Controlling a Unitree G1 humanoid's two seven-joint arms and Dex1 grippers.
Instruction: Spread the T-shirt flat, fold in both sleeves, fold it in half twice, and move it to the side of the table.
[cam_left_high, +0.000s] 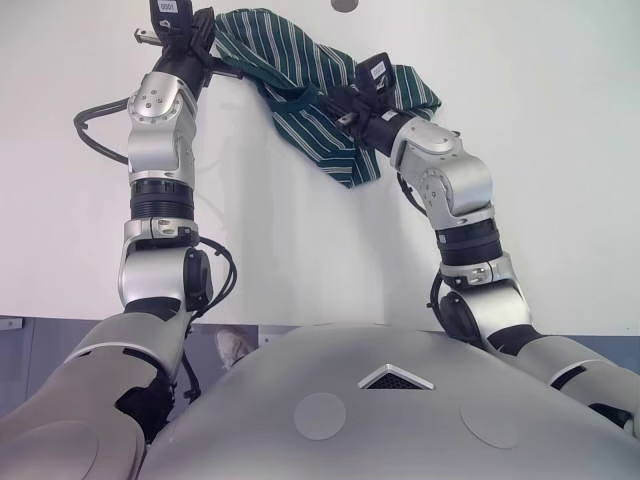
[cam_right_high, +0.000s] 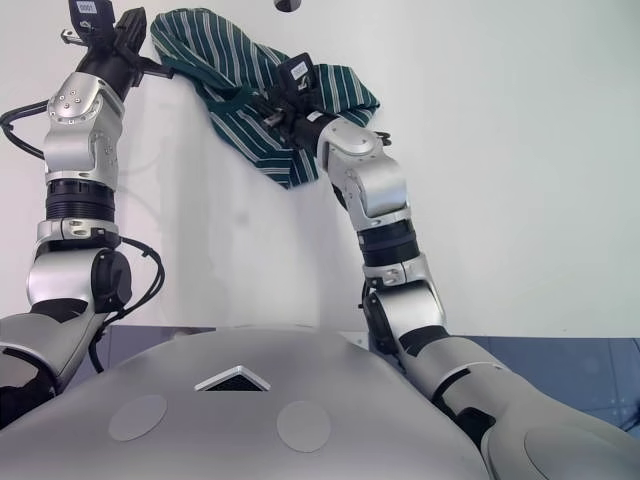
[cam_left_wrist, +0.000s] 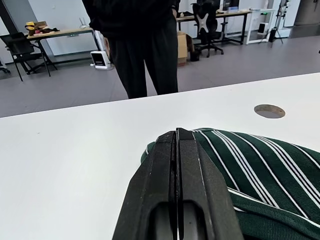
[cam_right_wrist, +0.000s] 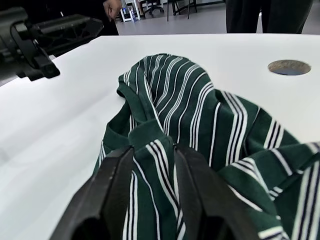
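The T-shirt (cam_left_high: 300, 75), dark green with white stripes, lies crumpled in a heap at the far middle of the white table (cam_left_high: 540, 170). My right gripper (cam_right_wrist: 152, 147) sits on the heap's near side, and its two fingers (cam_right_wrist: 112, 185) are closing on a striped fold by the collar. My left gripper (cam_left_high: 200, 25) hovers at the shirt's left edge with its fingers (cam_left_wrist: 177, 150) pressed together. No cloth shows between them. In the left wrist view the shirt (cam_left_wrist: 260, 170) lies beside and below that gripper.
A round cable hole (cam_left_high: 345, 5) sits in the table just beyond the shirt. Bare white tabletop stretches to the right (cam_left_high: 560, 120) and toward the near edge (cam_left_high: 300, 300).
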